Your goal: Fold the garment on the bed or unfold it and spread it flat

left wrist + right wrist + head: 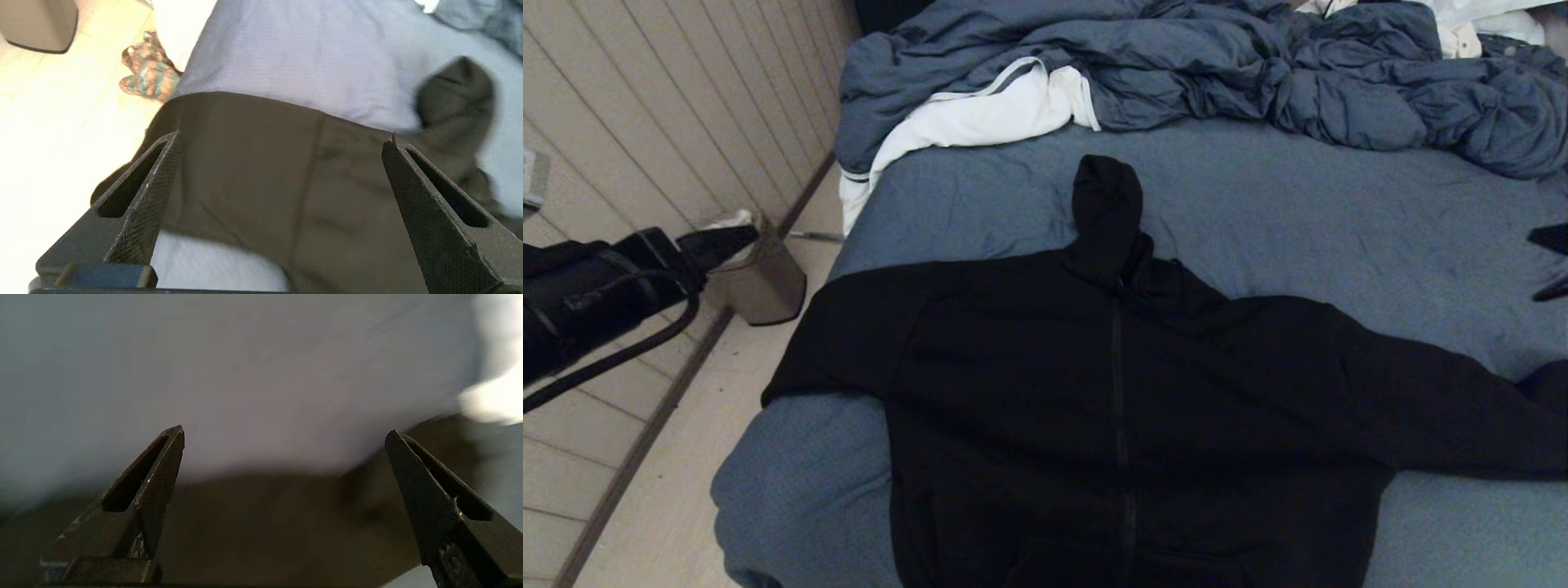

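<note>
Head view has the black hoodie (1111,392) lying front-up and spread out across the lower middle of the frame on the bed (1307,212), hood pointing up toward the rumpled comforter (1217,73), one sleeve hanging off the bed edge at lower left and the other running out to the right edge. So my read is it's already flat and the folding hasn't started; the likely next move is drawing both arms back out of view and leaving it spread flat. The left claw (719,243) sits at the left edge of the frame, out over the floor near a small bin (760,282), jaws wide with nothing in them; its wrist cam looks at the left sleeve and shoulder. The right claw (1550,263) only pokes in at the right edge, just above the other sleeve, also wide and empty.
</note>
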Robot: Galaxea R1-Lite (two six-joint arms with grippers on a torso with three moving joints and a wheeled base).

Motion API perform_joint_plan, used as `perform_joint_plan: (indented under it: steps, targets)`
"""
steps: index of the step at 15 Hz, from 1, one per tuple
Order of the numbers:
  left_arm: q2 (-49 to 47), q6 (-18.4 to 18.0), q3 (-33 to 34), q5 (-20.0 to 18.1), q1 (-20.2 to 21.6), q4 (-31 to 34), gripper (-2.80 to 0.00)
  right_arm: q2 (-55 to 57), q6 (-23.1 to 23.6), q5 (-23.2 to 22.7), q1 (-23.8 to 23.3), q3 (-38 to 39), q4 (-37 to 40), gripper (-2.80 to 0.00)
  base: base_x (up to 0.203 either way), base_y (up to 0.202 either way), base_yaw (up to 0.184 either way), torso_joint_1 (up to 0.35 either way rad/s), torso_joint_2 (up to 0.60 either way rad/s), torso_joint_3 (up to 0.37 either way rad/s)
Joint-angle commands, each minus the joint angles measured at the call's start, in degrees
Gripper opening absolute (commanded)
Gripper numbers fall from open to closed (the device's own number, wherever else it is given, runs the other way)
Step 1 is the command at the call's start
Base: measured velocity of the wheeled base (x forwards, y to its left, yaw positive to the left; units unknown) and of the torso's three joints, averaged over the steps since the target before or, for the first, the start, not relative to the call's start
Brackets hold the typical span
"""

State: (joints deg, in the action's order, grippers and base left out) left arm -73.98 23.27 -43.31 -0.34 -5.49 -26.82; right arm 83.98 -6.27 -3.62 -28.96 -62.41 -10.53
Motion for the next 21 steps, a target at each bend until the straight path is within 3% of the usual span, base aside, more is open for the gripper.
perform_joint_plan:
  steps: [1,2,3,8,13,14,17,18,21]
  targets:
    - [9.42,0.12,-2.88,-0.92,-0.04,9.43,0.0,-7.32,-0.95,-0.18,6.92,-0.07,8.44,0.0,0.0,0.0,0.0,0.0,0.0,0.0]
    - [12.55,0.14,-4.52,-1.74,-0.04,15.26,-1.08,-9.93,-1.93,-0.26,9.77,0.44,11.49,0.0,0.0,0.0,0.0,0.0,0.0,0.0]
    - [15.7,0.15,-6.04,-2.28,-0.05,21.06,-2.8,-12.24,-2.59,-0.3,11.75,1.69,13.54,0.0,0.0,0.0,0.0,0.0,0.0,0.0]
    - [28.31,-0.66,-7.25,-2.99,-0.05,36.55,-2.8,-22.06,-3.04,-0.28,16.55,7.89,19.9,0.0,0.0,0.0,0.0,0.0,0.0,0.0]
    - [41.35,-0.47,-6.9,-7.37,-0.05,53.23,-2.8,-36.37,-2.9,-0.33,18.58,12.85,28.9,0.0,0.0,0.0,0.0,0.0,0.0,0.0]
    - [43.28,-0.46,-6.94,-7.22,-0.05,55.03,-2.8,-38.54,-2.84,-0.34,18.63,13.2,30.76,-2.8,0.0,0.0,0.0,0.0,0.0,0.0]
    - [48.17,-0.75,-9.4,-6.93,-0.05,62.45,-2.8,-42.83,-2.62,-0.47,18.67,12.2,37.64,-2.8,0.0,0.0,0.0,0.0,0.0,0.0]
    - [49.63,-0.82,-10.05,-6.64,-0.05,64.5,-2.8,-44.43,-2.61,-0.66,18.89,12.2,39.08,0.0,0.0,0.0,0.0,0.0,0.0,0.0]
    - [53.54,-0.87,-10.17,-5.96,0.03,68.11,-2.8,-48.45,-2.58,-2.15,19.79,12.78,43.45,0.0,0.0,0.0,0.0,0.0,0.0,0.0]
